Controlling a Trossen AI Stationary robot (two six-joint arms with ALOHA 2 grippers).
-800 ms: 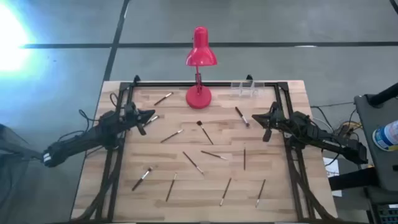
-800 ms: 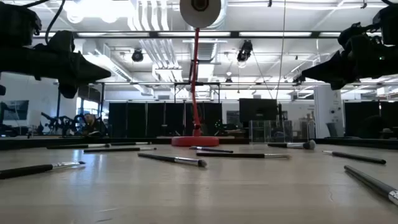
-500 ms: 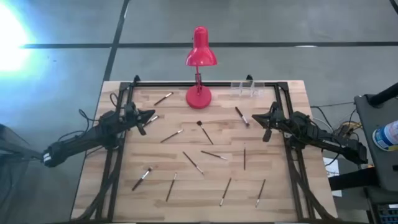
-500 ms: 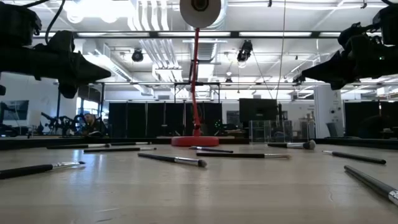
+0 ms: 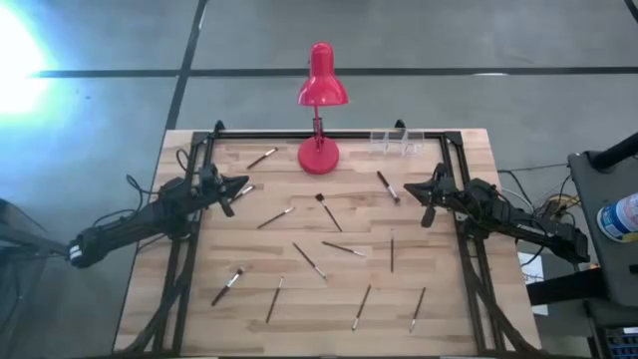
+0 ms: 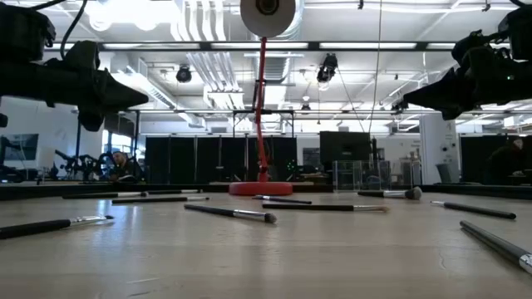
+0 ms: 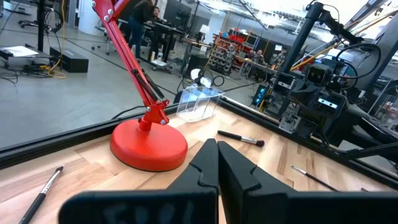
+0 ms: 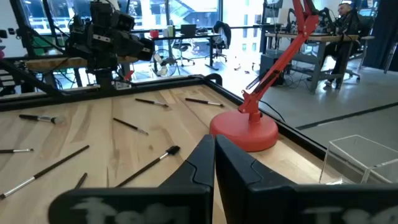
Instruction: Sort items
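Nothing looks sorted yet: the brushes lie scattered singly across the wooden table (image 5: 439, 309), no 2 gathered together, so by my judgement the whole job is left. Taking the high view as a clock face centred on the table, nearest the front edge lie 4 brushes from 7 to 5 o'clock: a silver-ferruled brush (image 5: 227, 285), a thin brush (image 5: 273, 299), another thin brush (image 5: 362, 306) and a fourth brush (image 5: 418, 309). Around the centre sit a slanted brush (image 5: 309, 260), a short brush (image 5: 343, 248), an upright dark brush (image 5: 391, 251), a dark-handled brush (image 5: 276, 217) and a dark-tipped brush (image 5: 328, 211). Farther back lie a dark brush (image 5: 387, 185) at 1 o'clock and a brush (image 5: 261, 158) at 11 o'clock, beside the red desk lamp (image 5: 320, 110) at 12 o'clock, with a clear plastic holder (image 5: 394, 143) just beyond. The left gripper (image 5: 242, 186) hovers at 9 o'clock and the right gripper (image 5: 417, 189) at 3 o'clock, each with fingers pressed together and holding nothing.
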